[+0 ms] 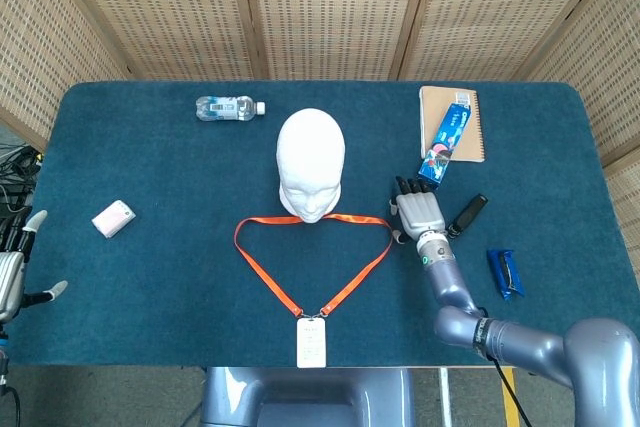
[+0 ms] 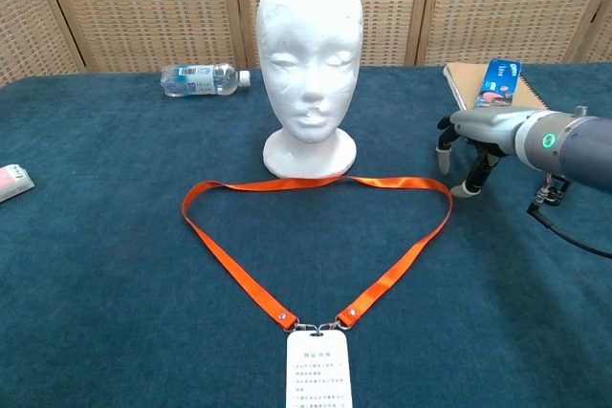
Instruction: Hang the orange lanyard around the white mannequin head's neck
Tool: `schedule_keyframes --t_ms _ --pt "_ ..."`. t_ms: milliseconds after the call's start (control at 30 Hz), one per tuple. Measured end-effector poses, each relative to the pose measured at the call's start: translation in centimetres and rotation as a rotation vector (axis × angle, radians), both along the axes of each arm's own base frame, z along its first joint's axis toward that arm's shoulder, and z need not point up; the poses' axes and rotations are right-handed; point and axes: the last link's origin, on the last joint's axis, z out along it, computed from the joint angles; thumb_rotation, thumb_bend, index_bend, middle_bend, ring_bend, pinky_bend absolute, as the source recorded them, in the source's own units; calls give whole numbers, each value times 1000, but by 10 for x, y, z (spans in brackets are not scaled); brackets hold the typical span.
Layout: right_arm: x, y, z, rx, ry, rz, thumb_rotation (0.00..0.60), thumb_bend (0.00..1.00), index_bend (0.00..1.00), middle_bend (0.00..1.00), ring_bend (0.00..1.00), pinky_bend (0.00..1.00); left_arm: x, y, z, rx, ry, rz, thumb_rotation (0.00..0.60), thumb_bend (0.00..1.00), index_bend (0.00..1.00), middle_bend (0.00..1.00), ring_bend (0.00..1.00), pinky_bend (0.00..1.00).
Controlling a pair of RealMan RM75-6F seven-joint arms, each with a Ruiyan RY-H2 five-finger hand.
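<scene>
The white mannequin head [image 1: 311, 163] [image 2: 310, 64] stands upright at the table's middle. The orange lanyard [image 1: 355, 282] [image 2: 316, 236] lies flat in front of it in a triangle, its top strap touching the base and a white badge [image 1: 311, 341] [image 2: 318, 370] at the near tip. My right hand [image 1: 419, 214] [image 2: 473, 139] hovers palm down just right of the lanyard's right corner, fingers spread, holding nothing. My left hand [image 1: 14, 267] shows only at the far left edge of the head view, fingers apart and empty.
A water bottle [image 1: 229, 106] [image 2: 203, 78] lies behind the mannequin head. A notebook [image 1: 452, 123] with a blue packet [image 1: 447, 139] on it lies at the back right. A black object [image 1: 466, 213] and a blue wrapper [image 1: 504, 272] lie right of my right hand. A small white box [image 1: 113, 218] sits left.
</scene>
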Motion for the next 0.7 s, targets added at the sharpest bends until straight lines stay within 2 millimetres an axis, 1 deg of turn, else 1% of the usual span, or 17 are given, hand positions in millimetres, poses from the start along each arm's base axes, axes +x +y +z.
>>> schedule_keyframes --t_ms 400,567,700 --pt "3 1 -10 11 4 -8 600 514 511 0 0 0 0 0 0 -2 -2 1 600 0 0 0 0 0" --pt "6 0 -8 -11 -3 -6 600 523 511 0 0 0 0 1 -1 -3 -3 2 600 0 0 0 0 0" --pt "13 -1 -4 -27 -26 -1 600 538 510 0 0 0 0 0 -1 -4 -3 1 600 0 0 0 0 0"
